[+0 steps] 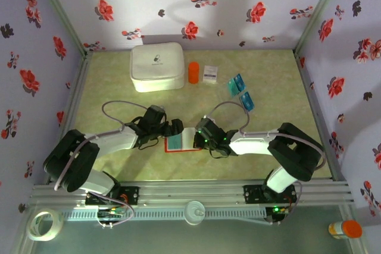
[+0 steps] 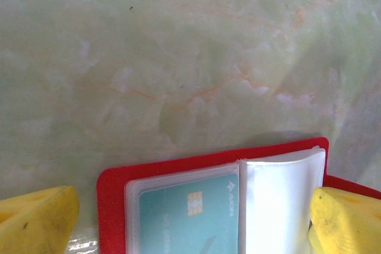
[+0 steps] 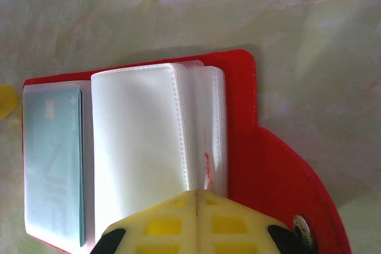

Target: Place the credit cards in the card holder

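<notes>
The card holder lies open on the near counter, between the left pincer, spread wide, and the right pincer, closed together over its clear pockets. If it slips, I think the pockets may flip shut.

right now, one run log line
card holder open, one teal card inside | left hand open astride it | right hand shut over clear pockets | loose cards back right
</notes>
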Controlling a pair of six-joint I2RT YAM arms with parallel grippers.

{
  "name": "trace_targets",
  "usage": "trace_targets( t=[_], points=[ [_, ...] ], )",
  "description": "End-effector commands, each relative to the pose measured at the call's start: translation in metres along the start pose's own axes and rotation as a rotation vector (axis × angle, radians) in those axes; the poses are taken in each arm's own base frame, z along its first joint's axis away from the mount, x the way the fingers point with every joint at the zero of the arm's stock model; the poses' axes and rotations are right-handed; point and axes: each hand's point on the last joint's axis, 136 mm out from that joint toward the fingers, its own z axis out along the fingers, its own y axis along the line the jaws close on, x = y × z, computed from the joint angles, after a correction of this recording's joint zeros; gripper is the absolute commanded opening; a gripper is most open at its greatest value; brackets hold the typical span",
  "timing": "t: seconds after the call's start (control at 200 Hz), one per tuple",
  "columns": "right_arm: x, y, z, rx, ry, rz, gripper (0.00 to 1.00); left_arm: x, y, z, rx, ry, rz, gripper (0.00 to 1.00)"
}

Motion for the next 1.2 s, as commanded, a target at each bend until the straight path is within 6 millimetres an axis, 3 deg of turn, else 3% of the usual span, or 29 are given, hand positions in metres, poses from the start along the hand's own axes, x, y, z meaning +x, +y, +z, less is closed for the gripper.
trace_targets(
  t=[0.0, 0.415, 0.695, 0.965, 1.195],
  points=[
    [0.017, -0.019, 0.008, 0.051, 0.048, 0.022, 0.00, 0.002, -0.007, 0.005, 0.019, 0.009, -0.010, 1.00],
    [0.021, -0.021, 0.010, 0.045, 0.053, 0.037, 0.00, 0.004, -0.024, 0.008, 0.053, 0.026, 0.012, 1.00],
    [0.024, -0.025, 0.010, 0.050, 0.055, 0.044, 0.00, -0.004, -0.036, -0.011, 0.109, -0.014, 0.011, 1.00],
    [0.028, -0.028, 0.012, 0.055, 0.064, 0.050, 0.00, -0.015, -0.065, -0.032, 0.253, -0.064, -0.027, 1.00],
    [0.027, -0.027, 0.012, 0.047, 0.062, 0.053, 0.00, -0.011, -0.098, -0.029, 0.363, -0.048, -0.046, 1.00]
  ],
)
